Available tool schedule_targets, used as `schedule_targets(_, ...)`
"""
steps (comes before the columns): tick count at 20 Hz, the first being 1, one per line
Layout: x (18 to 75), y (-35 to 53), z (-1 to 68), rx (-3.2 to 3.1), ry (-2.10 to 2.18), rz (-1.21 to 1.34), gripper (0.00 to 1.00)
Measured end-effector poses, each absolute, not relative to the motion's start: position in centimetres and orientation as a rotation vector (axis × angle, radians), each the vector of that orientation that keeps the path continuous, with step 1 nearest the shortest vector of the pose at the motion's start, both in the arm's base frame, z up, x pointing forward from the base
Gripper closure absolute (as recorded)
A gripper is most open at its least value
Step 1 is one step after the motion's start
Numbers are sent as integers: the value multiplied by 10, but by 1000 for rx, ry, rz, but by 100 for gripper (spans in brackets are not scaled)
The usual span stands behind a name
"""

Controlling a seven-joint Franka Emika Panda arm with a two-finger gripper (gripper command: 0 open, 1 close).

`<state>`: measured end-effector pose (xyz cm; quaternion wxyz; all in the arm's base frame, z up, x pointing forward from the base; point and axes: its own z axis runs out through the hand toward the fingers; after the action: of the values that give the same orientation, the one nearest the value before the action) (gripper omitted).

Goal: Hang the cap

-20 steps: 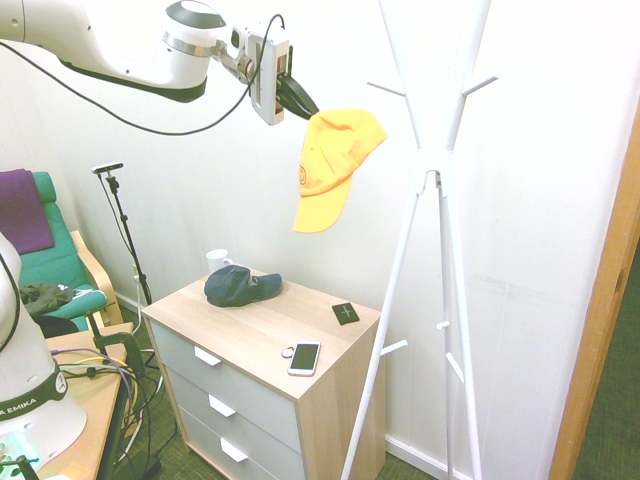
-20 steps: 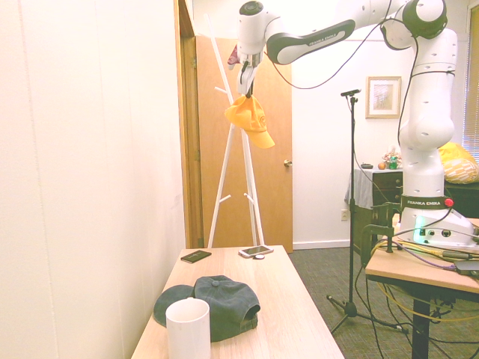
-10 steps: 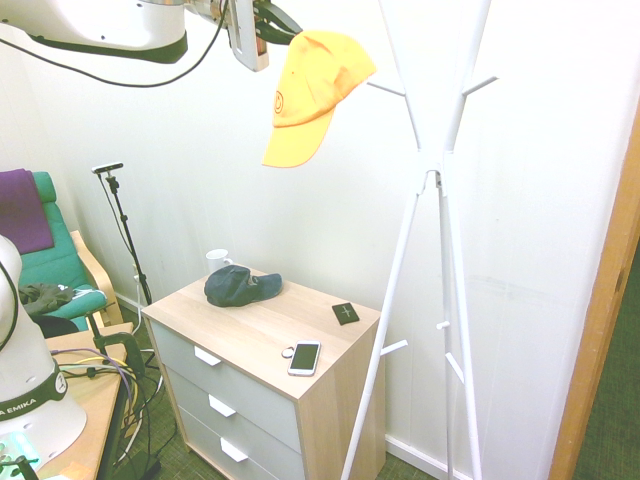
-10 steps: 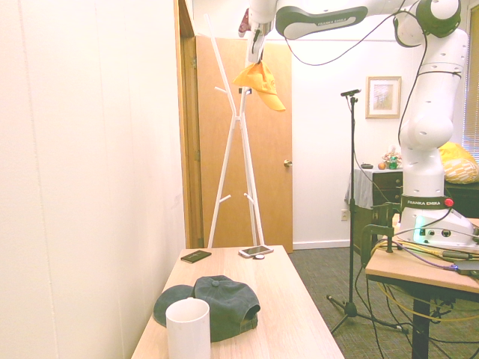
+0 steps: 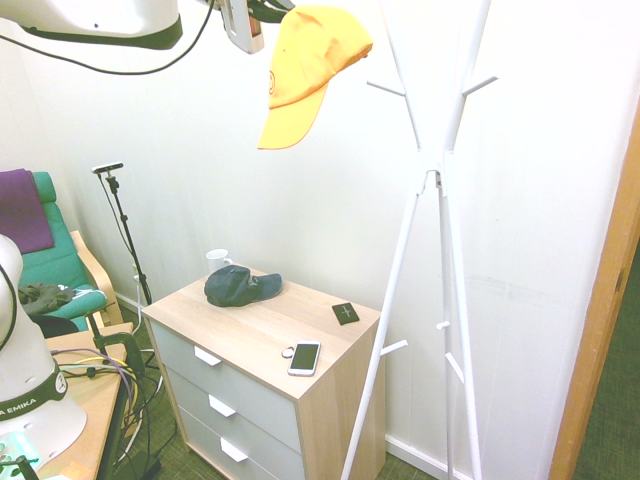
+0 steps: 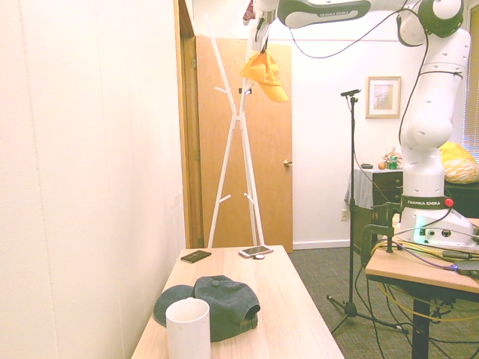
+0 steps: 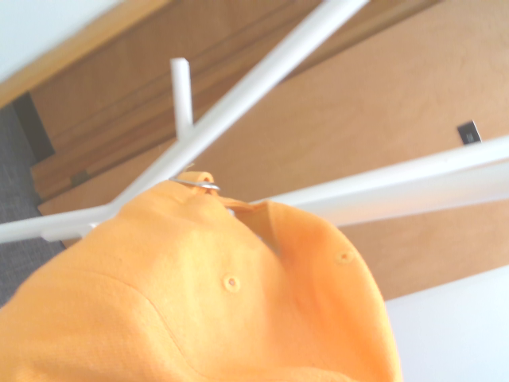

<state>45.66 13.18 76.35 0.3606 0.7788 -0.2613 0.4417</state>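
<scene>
Gripper [image 6: 260,46] pinches the orange cap [image 5: 308,68] by its crown, so a sideways swing could snag a peg [image 5: 385,88] and pull it loose.

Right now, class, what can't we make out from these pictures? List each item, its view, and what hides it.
- Upper ends of the white slanted-pole coat rack: cut off by the first exterior view's top edge.
- Inside of the white cylindrical mug: second exterior view, mostly hidden by its near wall.
- Print on the small dark flat card: too small in the second exterior view.
- Logo on the yellow-orange fabric cap: out of sight in the wrist view, turned away.
</scene>
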Motion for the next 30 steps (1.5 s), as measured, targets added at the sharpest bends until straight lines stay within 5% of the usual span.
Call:
schedule_targets(11,486,106,679,2099,-661,1040,100)
schedule_targets(12,488,101,669,2105,-665,1031,0)
schedule_targets(30,498,79,646,2134,-711,1036,0)
